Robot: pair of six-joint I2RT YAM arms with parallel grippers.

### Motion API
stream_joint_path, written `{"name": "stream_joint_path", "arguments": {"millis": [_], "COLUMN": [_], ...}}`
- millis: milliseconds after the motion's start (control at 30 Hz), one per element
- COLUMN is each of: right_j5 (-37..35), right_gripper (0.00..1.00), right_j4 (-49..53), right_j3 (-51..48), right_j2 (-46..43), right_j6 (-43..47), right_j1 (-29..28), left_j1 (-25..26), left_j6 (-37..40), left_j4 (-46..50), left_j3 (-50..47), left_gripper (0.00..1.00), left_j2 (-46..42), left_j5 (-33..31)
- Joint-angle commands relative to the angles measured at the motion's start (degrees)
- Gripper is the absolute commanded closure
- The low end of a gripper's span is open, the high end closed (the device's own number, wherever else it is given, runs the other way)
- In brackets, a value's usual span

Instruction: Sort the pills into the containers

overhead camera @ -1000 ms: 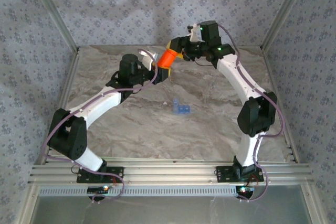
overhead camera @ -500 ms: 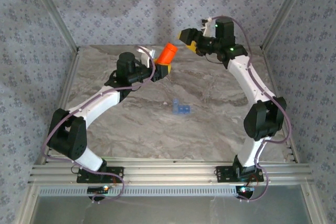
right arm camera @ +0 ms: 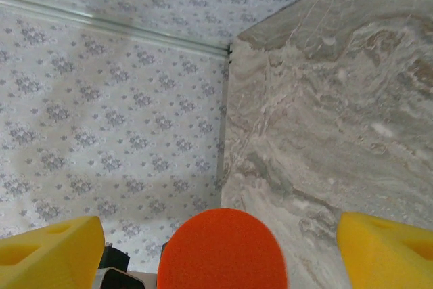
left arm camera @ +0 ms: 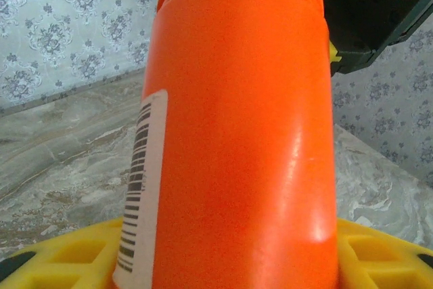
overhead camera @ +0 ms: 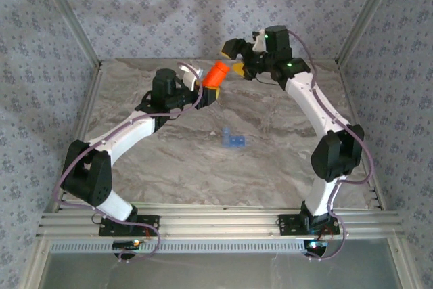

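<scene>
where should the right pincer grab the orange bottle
Grip the orange bottle at its free top end, coming in along its axis from the far right: the left pincer clamps its base, and the round top sits centred between the open fingers of the right pincer.

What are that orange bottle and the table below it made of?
The orange bottle looks like smooth, glossy opaque plastic: it carries soft light streaks and a paper barcode label. The tabletop looks like grey-veined marble, though it could equally be printed laminate.
</scene>
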State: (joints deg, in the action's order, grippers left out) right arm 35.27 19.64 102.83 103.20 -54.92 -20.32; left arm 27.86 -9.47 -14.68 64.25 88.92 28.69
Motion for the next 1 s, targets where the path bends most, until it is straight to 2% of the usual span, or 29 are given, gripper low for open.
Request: {"name": "stream_joint_path", "arguments": {"millis": [0,233,467,600,700,767,833,900,967], "right_j5": [-0.8,-0.2,0.9,1.3,2.9,4.6,7.5,9.7,11.6], "right_gripper": [0.10,0.19,0.43,0.50,0.53,0.54,0.51,0.50,0.49], "right_j4": [2.1,1.9,2.6,3.0,1.2,-3.5,-7.0,-13.4,-14.0], "right_j3": [3.1,3.9,3.9,3.7,2.6,1.1,-1.5,-4.4,-4.2], "right_j2": [1.6,2.7,2.8,2.6,2.0,1.2,-0.4,-1.7,-1.6], "right_j6": [-0.7,-0.7,0.5,1.6,3.3,7.6,14.9,17.2,18.1], "right_j1": [-1.0,-2.2,-2.9,-2.9,-2.6,-1.7,-0.9,0.0,0.8], "left_j1": [0.5,0.7,0.7,0.7,0.7,0.1,-0.6,-1.1,-1.2], "left_j6": [1.5,1.5,1.1,0.7,-0.2,-2.5,-5.7,-8.5,-10.2], "left_j4": [-1.1,-1.1,-1.6,-2.0,-2.8,-4.7,-7.5,-9.5,-10.3], "left_j3": [2.8,2.8,3.2,3.5,3.5,3.2,2.9,2.9,3.3], "left_gripper": [1.00,1.00,1.00,1.00,1.00,1.00,1.00,1.00,1.00], "left_j2": [-0.9,-1.0,-0.7,-0.5,-0.5,-0.3,-0.1,0.1,0.2], "left_j5": [-0.3,-0.4,-0.6,-0.7,-0.4,0.7,2.2,3.4,5.1]}}
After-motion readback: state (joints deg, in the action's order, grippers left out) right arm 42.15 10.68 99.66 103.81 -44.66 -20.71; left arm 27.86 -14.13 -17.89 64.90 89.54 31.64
